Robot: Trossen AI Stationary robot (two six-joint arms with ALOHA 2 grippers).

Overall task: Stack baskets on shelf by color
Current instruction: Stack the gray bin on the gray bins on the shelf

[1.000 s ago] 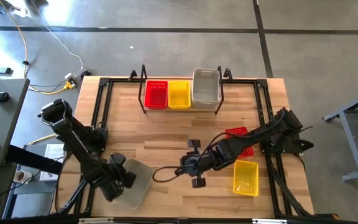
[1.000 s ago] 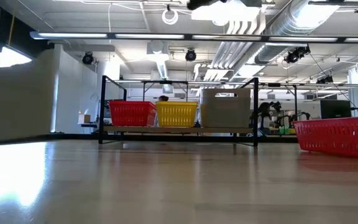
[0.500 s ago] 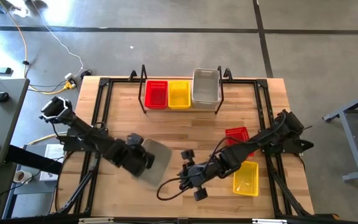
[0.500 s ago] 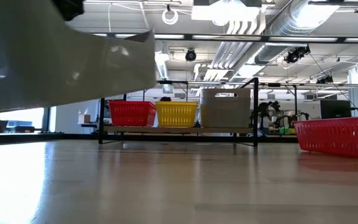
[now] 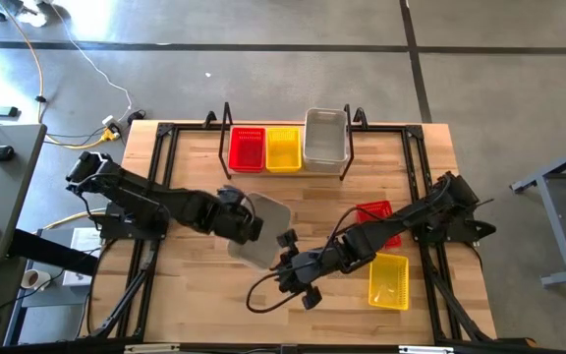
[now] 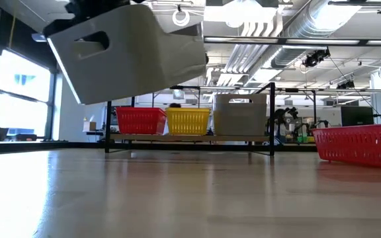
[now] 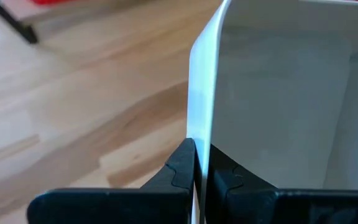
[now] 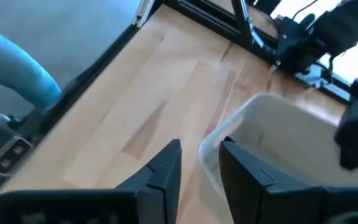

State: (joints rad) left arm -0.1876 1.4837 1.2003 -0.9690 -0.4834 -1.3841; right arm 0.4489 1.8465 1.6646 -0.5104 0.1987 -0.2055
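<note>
A grey-white basket (image 5: 266, 234) hangs tilted above the middle of the table, held by my left gripper (image 5: 246, 221), which is shut on it. The low view shows that basket (image 6: 131, 56) clear of the wood. My right gripper (image 5: 291, 264) is open at the basket's near-right side, and its fingers stand on either side of a rim corner (image 8: 209, 148). The black wire shelf (image 5: 228, 147) at the far edge carries a red basket (image 5: 247, 148), a yellow basket (image 5: 283, 148) and a taller grey-white stack (image 5: 325, 138), all standing on their bottoms. My left gripper (image 7: 201, 152) pinches the grey-white basket's side wall at its rim (image 7: 202, 118), one finger inside the basket and one outside. The fingers come from the table's left. The basket is lifted clear and tilted. My right gripper: whether its fingers touch the rim cannot be told.
A red basket (image 5: 376, 218) and a yellow basket (image 5: 389, 280) lie on the table's right part, under and beside my right arm. Black frame rails run along the table's left and right edges. Bare wood lies between the shelf and the held basket.
My left gripper has carried the grey-white basket from the table's near-left corner up and toward the middle and the far edge; the basket has risen clear of the wood and turned. My right gripper has shifted a little toward the left, closer to the basket.
</note>
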